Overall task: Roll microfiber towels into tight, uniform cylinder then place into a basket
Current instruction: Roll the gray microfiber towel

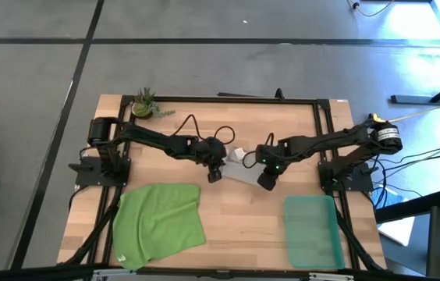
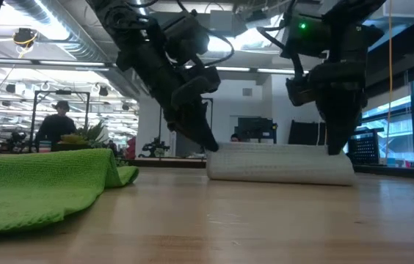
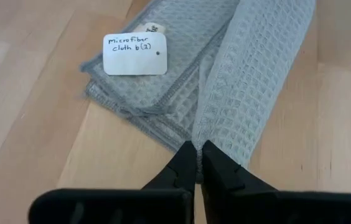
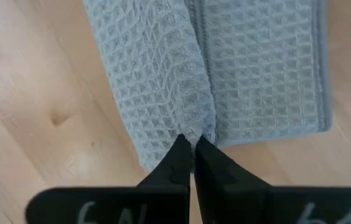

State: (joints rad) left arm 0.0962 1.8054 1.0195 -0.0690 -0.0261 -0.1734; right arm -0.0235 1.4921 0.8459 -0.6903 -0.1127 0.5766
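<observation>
While I watch from my remote station, I log these items, largest first. Wooden table (image 1: 228, 226): bears everything below. Green towel (image 1: 160, 217): lies loosely spread at the near left, one edge rumpled, well apart from both arms. Basket (image 1: 314, 232): teal tray at the near right, holding nothing I can see. Grey towel (image 1: 243, 170): sits mid-table between the arms, partly rolled; in the low view (image 2: 280, 163) it reads as a low cylinder, with a flat unrolled part on its far side. Left gripper (image 3: 197, 152): at the roll's left end, fingers clenched on a pinch of its grey weave. Right gripper (image 4: 191, 144): at the roll's right end, likewise clenched on the cloth. White tag (image 3: 135, 53): lies on the flat part, handwritten "microfiber cloth".
</observation>
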